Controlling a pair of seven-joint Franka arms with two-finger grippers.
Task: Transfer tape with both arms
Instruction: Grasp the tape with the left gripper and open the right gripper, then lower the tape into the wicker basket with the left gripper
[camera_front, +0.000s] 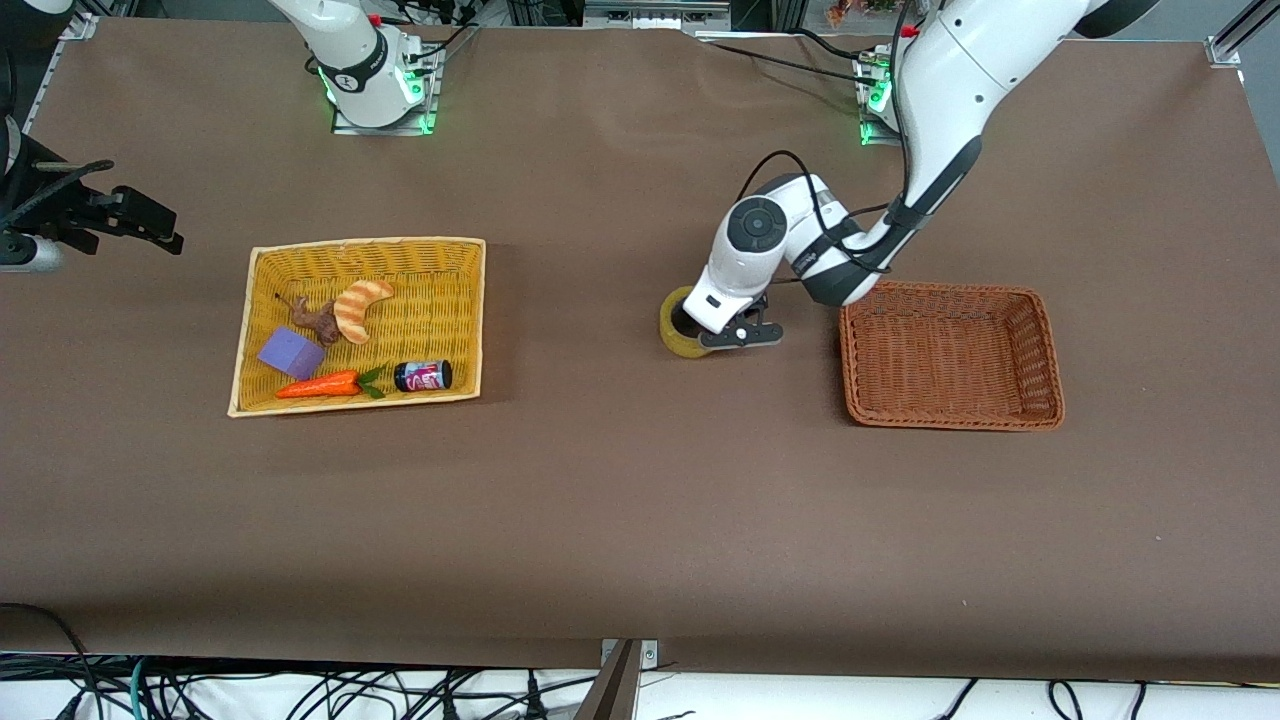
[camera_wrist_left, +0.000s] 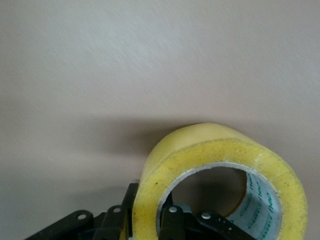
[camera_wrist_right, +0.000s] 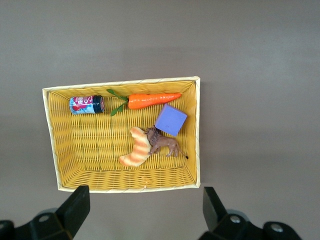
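Left gripper (camera_front: 738, 335) was down at table level mid-table, clamped on the tape (camera_front: 683, 324): in the left wrist view one finger (camera_wrist_left: 172, 225) sat inside the roll's hole and the other outside the wall, so the pinch was across the roll's wall, not across its full width. The tape (camera_wrist_left: 220, 180) looked to be lying flat on the table, hole axis roughly vertical and running along the gripper's view line; the bulk of the ring stuck out ahead of the fingertips. I couldn't tell whether it was off the table yet. Right gripper (camera_front: 120, 215) hung spread wide and empty at the right arm's end of the table, with the yellow basket (camera_wrist_right: 197, 130) straight below its camera and between its fingers (camera_wrist_right: 75, 210). That basket held a croissant toy (camera_wrist_right: 136, 148), carrot (camera_wrist_right: 150, 100), purple block (camera_wrist_right: 171, 119), can (camera_wrist_right: 86, 104) and a brown figure (camera_wrist_right: 165, 143). Key relation: the tape was in the left hand, well apart from the right hand, with the empty brown basket (camera_front: 1040, 350) just beside the left gripper toward the left arm's end. My read: a handover needs the roll carried toward the right arm, with the free side of the ring presented. Risk: a one-wall pinch lets the roll swing.
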